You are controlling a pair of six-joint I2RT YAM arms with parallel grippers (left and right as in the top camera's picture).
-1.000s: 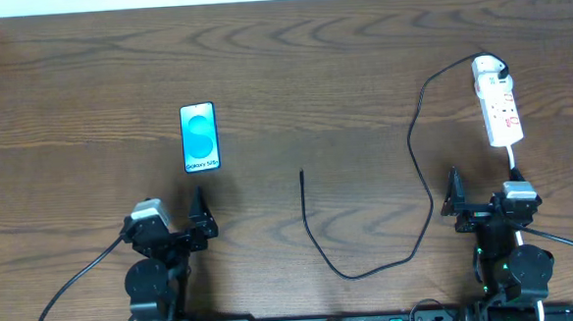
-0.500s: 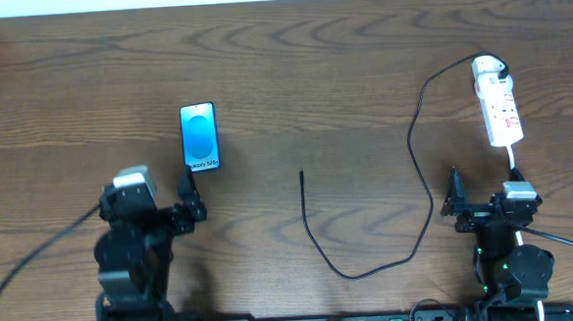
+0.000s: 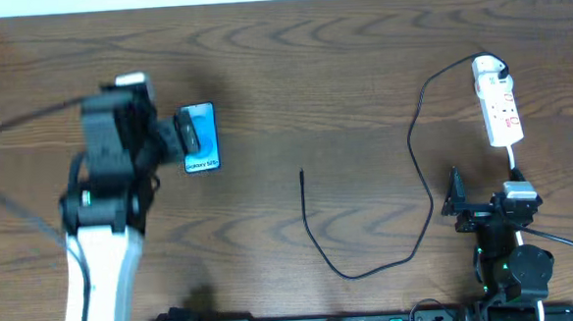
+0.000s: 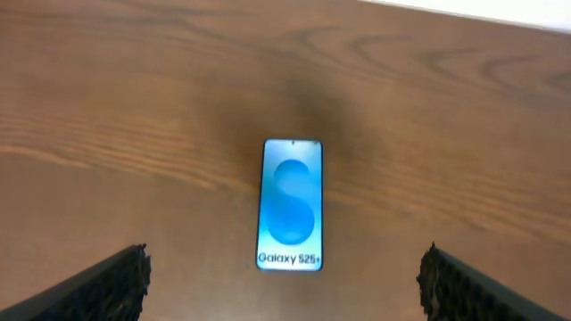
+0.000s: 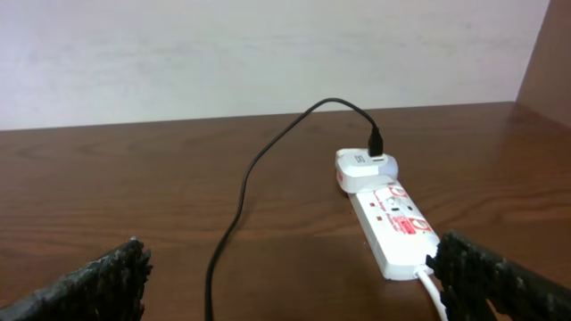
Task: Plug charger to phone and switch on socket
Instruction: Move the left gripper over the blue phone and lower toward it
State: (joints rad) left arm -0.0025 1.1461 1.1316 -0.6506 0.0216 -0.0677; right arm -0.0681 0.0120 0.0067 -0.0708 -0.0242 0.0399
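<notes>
Left claw (image 3: 186, 136) hung spread wide over the phone (image 3: 203, 126), left on the counter (image 3: 291, 62); right claw (image 3: 454, 193) wide, empty, near the socket (image 3: 498, 105). Charger (image 3: 371, 267) was seated in the socket, its tip loose mid-counter. Judged: phone plugging and switching both outstanding.

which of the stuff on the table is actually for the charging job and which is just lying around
For the job: phone; charger, a loose black cable; socket, with the charger's white plug at its far end.

Not for the job: only the wooden table and the wall. I see no stray items.
</notes>
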